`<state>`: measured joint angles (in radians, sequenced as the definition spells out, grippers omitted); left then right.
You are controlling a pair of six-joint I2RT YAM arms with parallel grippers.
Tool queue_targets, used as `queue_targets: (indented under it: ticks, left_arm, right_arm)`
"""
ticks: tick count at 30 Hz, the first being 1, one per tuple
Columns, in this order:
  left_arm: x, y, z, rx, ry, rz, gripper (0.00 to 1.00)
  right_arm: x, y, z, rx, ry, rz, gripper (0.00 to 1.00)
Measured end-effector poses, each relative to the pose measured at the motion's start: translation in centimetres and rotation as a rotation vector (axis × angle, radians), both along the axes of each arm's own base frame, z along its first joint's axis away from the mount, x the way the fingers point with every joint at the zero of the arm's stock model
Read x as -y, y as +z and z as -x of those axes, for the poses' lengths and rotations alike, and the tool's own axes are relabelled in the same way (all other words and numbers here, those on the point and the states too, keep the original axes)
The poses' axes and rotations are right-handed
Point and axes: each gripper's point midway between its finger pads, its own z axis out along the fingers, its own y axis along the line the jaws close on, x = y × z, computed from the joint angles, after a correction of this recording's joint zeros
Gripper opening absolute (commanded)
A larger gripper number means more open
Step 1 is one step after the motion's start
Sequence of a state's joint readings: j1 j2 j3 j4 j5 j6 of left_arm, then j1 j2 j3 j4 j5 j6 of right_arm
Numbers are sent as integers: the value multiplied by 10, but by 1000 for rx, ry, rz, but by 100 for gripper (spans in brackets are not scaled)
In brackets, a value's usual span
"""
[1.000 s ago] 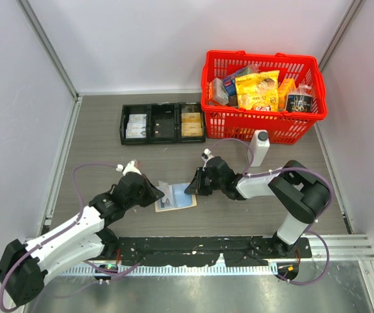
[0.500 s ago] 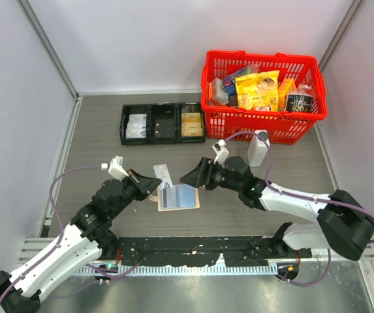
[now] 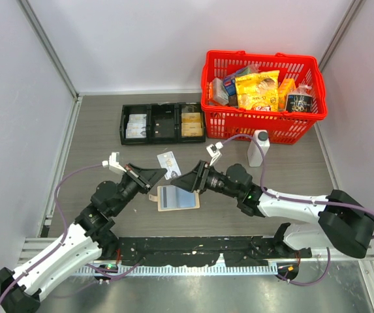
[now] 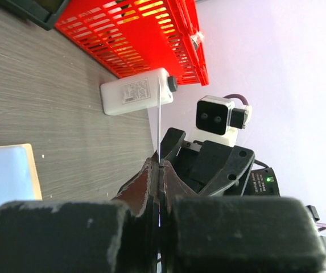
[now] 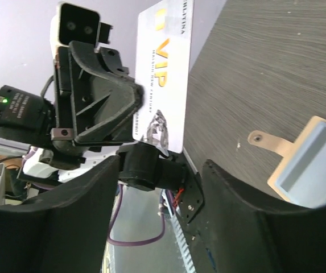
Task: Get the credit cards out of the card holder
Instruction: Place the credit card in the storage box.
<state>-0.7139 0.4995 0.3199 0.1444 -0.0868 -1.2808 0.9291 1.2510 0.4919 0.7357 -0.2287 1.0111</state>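
While I stood watching, the left gripper (image 3: pixel 160 174) was clamped shut on one long edge of a thin white plastic credit card with gold VIP lettering (image 3: pixel 171 164), holding it off the grey table (image 3: pixel 108 163). Its long axis ran across the line from the fingers to the right gripper (image 3: pixel 185 177), whose jaws stood wide apart just beside it. The card hung between the black three-compartment tray (image 3: pixel 162 123) and the flat tan folding card holder (image 3: pixel 177 197). The holder lay open on that tray's near side, pale blue lining up, long axis across the table, snap tab (image 3: pixel 153 196) pointing left.
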Motion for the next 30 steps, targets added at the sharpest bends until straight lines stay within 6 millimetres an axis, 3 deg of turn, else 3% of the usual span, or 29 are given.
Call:
queue_targets:
  ticks: [4, 12, 14, 19, 21, 26, 27, 30]
  left_arm:
    - [2, 2, 1, 4, -13, 32, 0]
    - [3, 5, 5, 20, -29, 60, 0]
    - [3, 6, 6, 21, -33, 72, 0]
    - [4, 4, 8, 17, -46, 78, 0]
    - [4, 1, 8, 12, -44, 74, 1]
    - [4, -5, 10, 1, -54, 23, 27]
    - [3, -9, 11, -8, -55, -14, 38]
    - [-4, -13, 14, -30, -53, -151, 57]
  right_arm:
    - [-4, 6, 2, 6, 4, -30, 47]
    - [-3, 15, -5, 29, -33, -61, 44]
    - [-3, 15, -6, 29, -40, -61, 38]
    - [-2, 17, -9, 44, -56, -61, 1]
    - [-1, 21, -9, 54, -57, -73, 1]
    - [2, 21, -6, 68, -56, -50, 1]
    - [3, 19, -5, 74, -54, -36, 1]
    - [11, 19, -3, 104, -60, 16, 1]
